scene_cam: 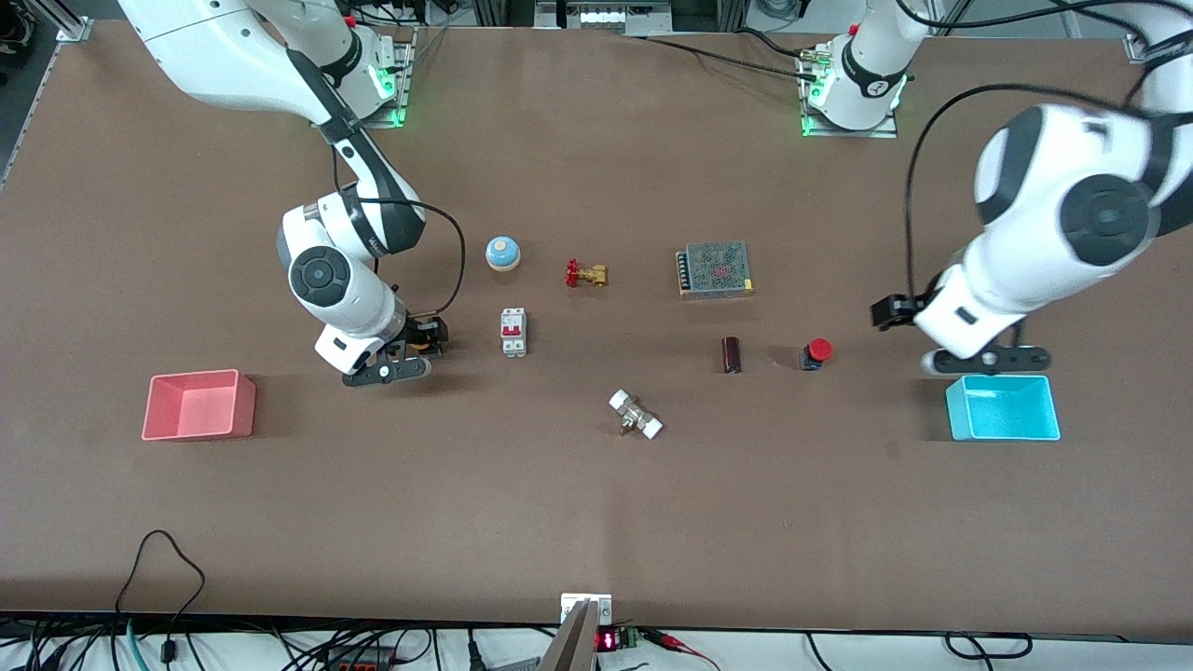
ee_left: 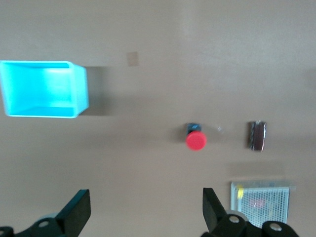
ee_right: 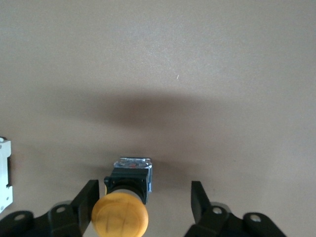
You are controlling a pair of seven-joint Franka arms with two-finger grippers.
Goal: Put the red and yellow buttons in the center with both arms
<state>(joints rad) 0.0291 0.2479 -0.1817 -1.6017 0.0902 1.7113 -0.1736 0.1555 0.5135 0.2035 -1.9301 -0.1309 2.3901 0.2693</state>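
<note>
The yellow button (ee_right: 121,213), with a black body, stands upright on the brown table, toward the right arm's end. My right gripper (ee_right: 144,200) is open and low around it, with the button between the fingers and close to one of them. In the front view the gripper (scene_cam: 427,339) mostly hides it. The red button (scene_cam: 816,352) stands on the table toward the left arm's end. It also shows in the left wrist view (ee_left: 196,140). My left gripper (ee_left: 145,210) is open and empty, up in the air between the red button and the cyan bin (scene_cam: 1003,408). In the front view it (scene_cam: 893,312) is apart from the button.
In the middle of the table are a blue-and-white bell (scene_cam: 502,253), a brass valve (scene_cam: 585,274), a white circuit breaker (scene_cam: 514,332), a mesh power supply (scene_cam: 716,269), a dark cylinder (scene_cam: 732,355) and a white-capped fitting (scene_cam: 636,414). A pink bin (scene_cam: 198,405) sits at the right arm's end.
</note>
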